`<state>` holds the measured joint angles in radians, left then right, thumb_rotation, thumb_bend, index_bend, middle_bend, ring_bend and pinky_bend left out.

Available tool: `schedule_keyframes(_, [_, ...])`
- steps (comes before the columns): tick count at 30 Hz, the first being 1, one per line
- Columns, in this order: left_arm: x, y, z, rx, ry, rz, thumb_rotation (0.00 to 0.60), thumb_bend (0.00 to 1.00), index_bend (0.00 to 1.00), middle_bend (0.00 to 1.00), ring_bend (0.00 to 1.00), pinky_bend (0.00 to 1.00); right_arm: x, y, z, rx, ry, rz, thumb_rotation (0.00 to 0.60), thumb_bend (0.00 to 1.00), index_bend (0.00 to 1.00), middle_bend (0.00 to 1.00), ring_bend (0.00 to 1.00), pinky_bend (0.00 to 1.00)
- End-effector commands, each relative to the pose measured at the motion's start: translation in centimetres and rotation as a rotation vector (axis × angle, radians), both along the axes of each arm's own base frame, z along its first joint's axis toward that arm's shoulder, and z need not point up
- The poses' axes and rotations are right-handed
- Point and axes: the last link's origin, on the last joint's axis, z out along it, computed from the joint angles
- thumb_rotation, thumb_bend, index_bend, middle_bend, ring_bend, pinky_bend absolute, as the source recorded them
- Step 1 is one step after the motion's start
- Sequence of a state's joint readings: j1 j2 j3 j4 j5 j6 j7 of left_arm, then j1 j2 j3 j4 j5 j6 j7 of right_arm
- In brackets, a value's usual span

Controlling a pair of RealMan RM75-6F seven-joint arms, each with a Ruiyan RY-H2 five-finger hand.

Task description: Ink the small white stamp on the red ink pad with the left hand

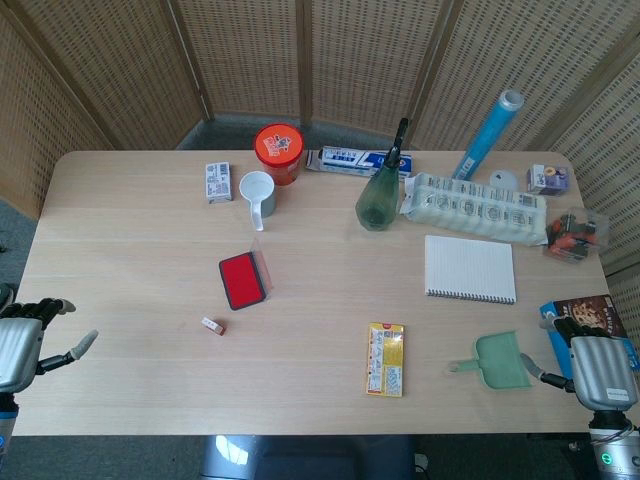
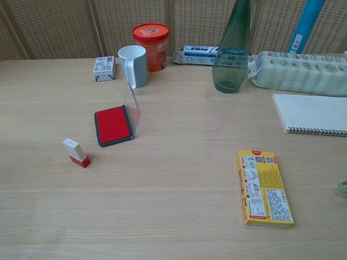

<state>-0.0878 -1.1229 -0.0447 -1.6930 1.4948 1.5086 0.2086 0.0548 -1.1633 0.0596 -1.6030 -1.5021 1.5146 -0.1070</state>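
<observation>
The small white stamp (image 1: pixel 213 325) (image 2: pixel 76 152) with a red base lies on the table, below and left of the red ink pad (image 1: pixel 241 279) (image 2: pixel 113 125). The pad's clear lid stands open along its right side. My left hand (image 1: pixel 28 341) hangs at the table's left edge, far to the left of the stamp, fingers apart and holding nothing. At the right edge my right hand (image 1: pixel 598 363) is also empty with fingers apart. Neither hand shows in the chest view.
A white mug (image 1: pixel 257 192), orange tub (image 1: pixel 278 152), small box (image 1: pixel 218 182), green bottle (image 1: pixel 380 190), blue tube (image 1: pixel 488 133) and packages stand along the back. A notebook (image 1: pixel 470 268), yellow box (image 1: pixel 385 358) and green dustpan (image 1: pixel 499 361) lie to the right.
</observation>
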Motion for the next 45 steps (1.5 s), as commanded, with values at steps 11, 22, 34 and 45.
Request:
schedule_keyframes(11, [0.0,0.1,-0.3,-0.021,0.008,-0.012,0.056,0.16,0.39,0.44,0.48,0.37,-0.1,0.0,0.2,-0.003,0.005,0.001,0.337,0.28,0.37,0.43,0.52,0.50])
schedule_keyframes(22, [2.9,4.1,-0.7,-0.174,0.125,-0.117,0.068,0.10,0.42,1.00,1.00,0.95,-0.3,0.6,0.2,-0.024,-0.019,-0.005,0.339,0.28,0.37,0.43,0.54,0.50])
schedule_keyframes(34, [7.4,9.3,-6.2,-0.447,0.186,-0.218,0.085,0.26,0.50,1.00,1.00,1.00,-0.9,1.6,0.0,-0.049,-0.042,-0.040,0.340,0.28,0.37,0.44,0.57,0.52])
schedule_keyframes(45, [9.7,10.5,-9.5,-0.511,0.164,-0.314,0.241,0.01,0.47,1.00,1.00,1.00,-1.3,1.8,0.3,-0.075,-0.036,-0.066,0.339,0.28,0.37,0.44,0.58,0.53])
